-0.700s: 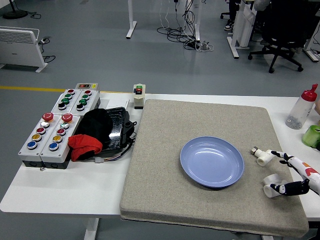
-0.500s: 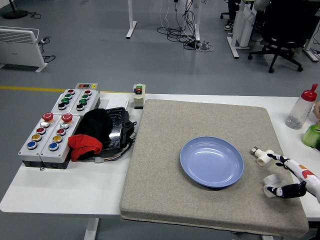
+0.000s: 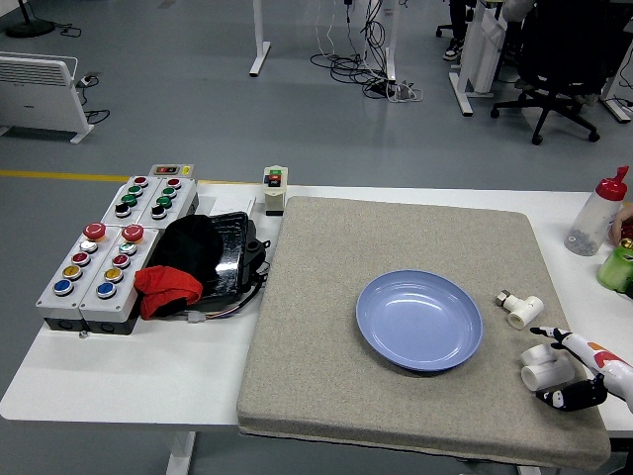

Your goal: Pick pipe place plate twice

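The white table carries a grey mat across its middle and right. At left sit button boxes (coloured caps) beside a black bundle with red cloth; a red-capped bottle stands far right.

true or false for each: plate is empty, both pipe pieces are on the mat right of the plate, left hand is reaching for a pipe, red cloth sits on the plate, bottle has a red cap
1. The blue plate is empty. True.
2. Both white pipe pieces, the far one and the near one, lie on the grey mat right of the plate. True.
3. The left hand reaches for a pipe. False: only the right hand shows, at the near piece.
4. The red cloth sits on the plate. False: it lies left of the mat, by the button boxes.
5. The bottle has a red cap. True.
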Available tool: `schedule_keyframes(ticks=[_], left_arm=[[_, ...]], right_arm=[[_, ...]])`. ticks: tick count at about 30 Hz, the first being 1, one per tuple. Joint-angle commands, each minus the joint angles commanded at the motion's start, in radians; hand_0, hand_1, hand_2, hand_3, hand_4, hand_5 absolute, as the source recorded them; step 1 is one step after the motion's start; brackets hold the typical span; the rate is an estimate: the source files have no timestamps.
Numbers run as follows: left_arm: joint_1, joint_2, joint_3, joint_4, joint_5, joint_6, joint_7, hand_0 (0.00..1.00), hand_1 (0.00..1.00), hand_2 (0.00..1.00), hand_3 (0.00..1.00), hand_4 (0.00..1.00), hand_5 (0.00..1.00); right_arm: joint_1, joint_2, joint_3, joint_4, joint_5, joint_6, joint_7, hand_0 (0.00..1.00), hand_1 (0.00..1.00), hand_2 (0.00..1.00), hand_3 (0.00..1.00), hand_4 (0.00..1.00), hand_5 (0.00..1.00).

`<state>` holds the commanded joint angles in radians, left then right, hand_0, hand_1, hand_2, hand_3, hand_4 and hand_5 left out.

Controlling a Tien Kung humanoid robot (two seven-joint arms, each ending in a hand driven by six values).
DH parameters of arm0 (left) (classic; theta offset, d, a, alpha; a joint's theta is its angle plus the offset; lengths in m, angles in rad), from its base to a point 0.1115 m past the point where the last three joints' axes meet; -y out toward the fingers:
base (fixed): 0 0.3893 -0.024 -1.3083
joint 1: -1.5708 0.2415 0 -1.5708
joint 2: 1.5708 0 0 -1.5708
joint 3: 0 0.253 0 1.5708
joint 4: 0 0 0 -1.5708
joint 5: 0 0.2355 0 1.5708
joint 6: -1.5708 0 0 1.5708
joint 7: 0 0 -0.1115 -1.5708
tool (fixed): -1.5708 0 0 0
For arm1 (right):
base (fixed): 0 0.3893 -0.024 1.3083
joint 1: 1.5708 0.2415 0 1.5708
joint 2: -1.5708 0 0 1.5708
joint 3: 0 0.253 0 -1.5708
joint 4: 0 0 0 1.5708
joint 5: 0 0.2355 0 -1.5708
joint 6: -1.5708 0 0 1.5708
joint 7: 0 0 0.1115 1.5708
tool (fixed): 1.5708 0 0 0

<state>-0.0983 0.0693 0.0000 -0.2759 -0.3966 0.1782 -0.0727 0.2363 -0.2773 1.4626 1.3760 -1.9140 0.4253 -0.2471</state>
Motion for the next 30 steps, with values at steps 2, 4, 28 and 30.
schedule_keyframes(ticks=[2,4,28,30], left_arm=[[0.000,0.000,0.000,0.000,0.000,0.000,0.000,0.693,0.669,0.681,0.611,0.248,0.998],[0.000,0.000,0.000,0.000,0.000,0.000,0.000,0.693,0.669,0.681,0.611,0.248,0.998],[0.005,0.000,-0.007,0.001,0.013,0.002,0.007,0.693,0.670,0.681,0.611,0.248,0.998],[0.006,0.000,-0.009,0.001,0.013,0.002,0.007,0.693,0.670,0.681,0.611,0.248,0.998]], right_arm=[[0.000,0.002,0.003,-0.008,0.013,-0.004,0.008,0.681,0.694,0.768,0.805,0.713,0.188],[0.000,0.003,0.006,-0.015,0.022,-0.009,0.015,0.681,0.694,0.768,0.805,0.713,0.188],[0.008,0.021,-0.002,-0.005,0.051,-0.086,0.039,0.331,0.452,0.564,0.682,0.555,0.124],[0.013,0.028,-0.005,0.002,0.051,-0.090,0.040,0.331,0.452,0.564,0.682,0.555,0.124]])
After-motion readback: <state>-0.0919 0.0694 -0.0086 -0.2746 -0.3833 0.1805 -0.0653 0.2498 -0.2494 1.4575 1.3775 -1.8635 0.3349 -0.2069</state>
